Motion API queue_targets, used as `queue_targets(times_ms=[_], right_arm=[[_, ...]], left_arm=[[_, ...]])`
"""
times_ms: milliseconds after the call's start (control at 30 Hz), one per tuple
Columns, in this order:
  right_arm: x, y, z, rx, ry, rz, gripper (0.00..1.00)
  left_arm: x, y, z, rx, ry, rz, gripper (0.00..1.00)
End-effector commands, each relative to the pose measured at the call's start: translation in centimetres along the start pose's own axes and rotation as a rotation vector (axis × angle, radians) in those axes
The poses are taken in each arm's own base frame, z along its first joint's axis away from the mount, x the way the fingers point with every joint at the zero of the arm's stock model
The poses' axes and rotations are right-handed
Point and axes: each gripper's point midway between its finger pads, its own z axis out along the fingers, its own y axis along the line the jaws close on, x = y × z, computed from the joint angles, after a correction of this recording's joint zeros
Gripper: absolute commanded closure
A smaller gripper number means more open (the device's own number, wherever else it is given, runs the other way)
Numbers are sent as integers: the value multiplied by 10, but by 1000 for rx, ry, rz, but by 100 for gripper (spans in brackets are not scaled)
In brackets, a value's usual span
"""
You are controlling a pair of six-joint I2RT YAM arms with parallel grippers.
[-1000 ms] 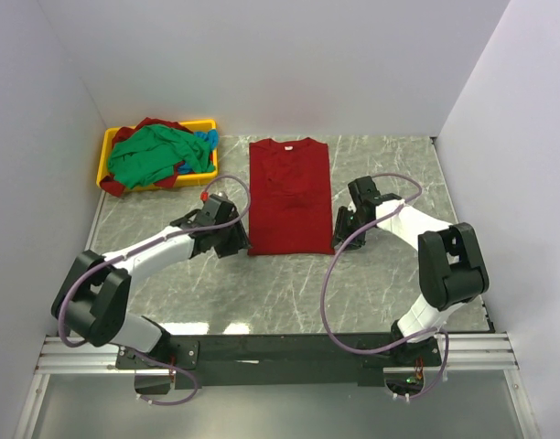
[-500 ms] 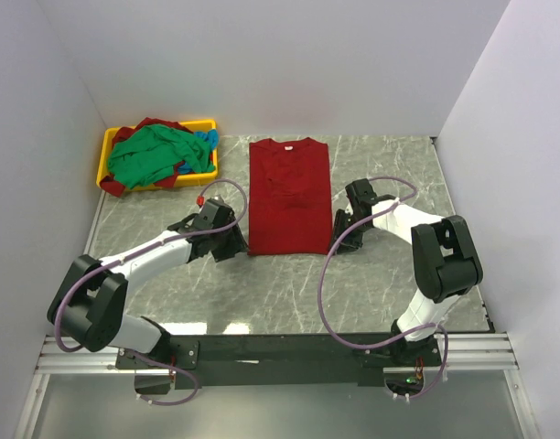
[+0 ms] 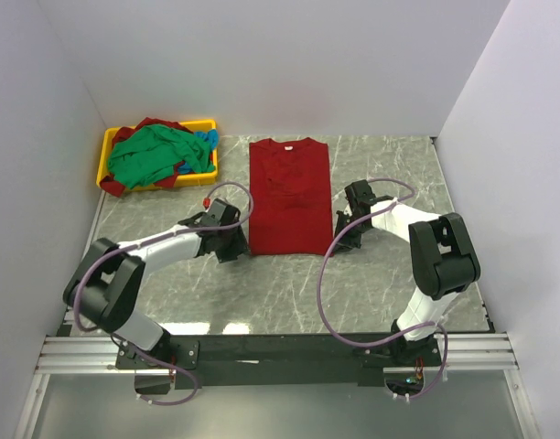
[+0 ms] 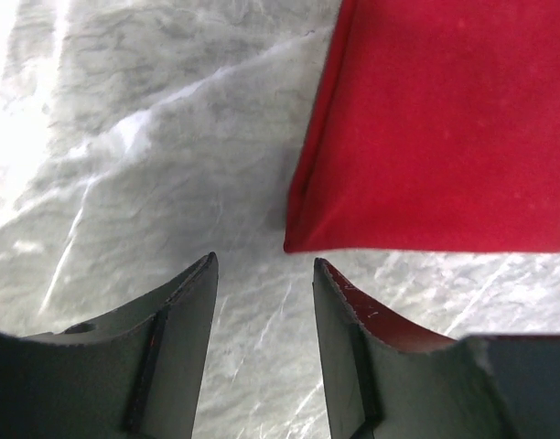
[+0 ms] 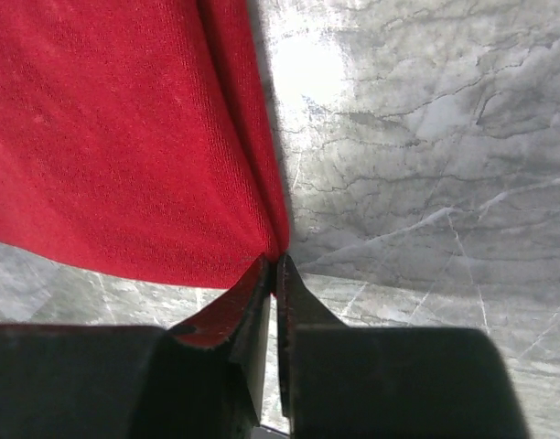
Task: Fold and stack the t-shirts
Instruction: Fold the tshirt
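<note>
On the marble table (image 3: 262,293) one red shirt (image 3: 289,197) lies flat in the middle, collar toward the far wall. Its sides are already turned in, so it reads as a long narrow rectangle. That looks like the first half of a fold. It has yet to be doubled end to end, and no stack has been started anywhere.

The rest of the work sits in the yellow tray (image 3: 203,123) at the far left corner. There a green shirt (image 3: 147,157) is heaped over red and blue cloth, all unfolded. The pile is too tangled to say how many shirts it holds. I would judge the task to be early, with one shirt partly folded and the others untouched.

Both arms reach forward, low over the table, to the near hem of the red shirt, one at each bottom corner. The right gripper (image 5: 273,267) is at the near right corner with its fingers clenched together, and a tuck of red cloth gathers up into the pinch. The left gripper (image 4: 263,265) sits just short of the near left corner. Its fingers are spread with bare marble between them, and they grasp nothing. The corner of the cloth lies just beyond the fingertips, not between them.
</note>
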Motion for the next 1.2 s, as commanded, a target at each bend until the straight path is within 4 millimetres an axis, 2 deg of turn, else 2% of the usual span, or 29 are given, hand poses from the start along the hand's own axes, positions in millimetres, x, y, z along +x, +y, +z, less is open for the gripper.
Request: queue_targets(times_ms=[0,133,467,800,967,1067,1167], right_arm=[[8,-8,7,32,31,-6,92],[8,-9,5,41,23,-13,100],[7,-13,4,60,18,-15,100],[7,-12,3,62,16,-21,100],[5,-13,1,65,8,-20,99],[4,-13,1,64,6,-20,99],[3,-11,1,58,6,-22,100]], left_arm=[[-13,-20,4,47,-14,34,48],[-11,-20,10,47,0,31,50],[-8,-17,21,18,29,45,54],[3,-8,31,-3,68,45,69],[8,-5,35,-8,90,42,71],[11,-3,39,-15,103,44,77],[14,-4,42,-9,114,45,89]])
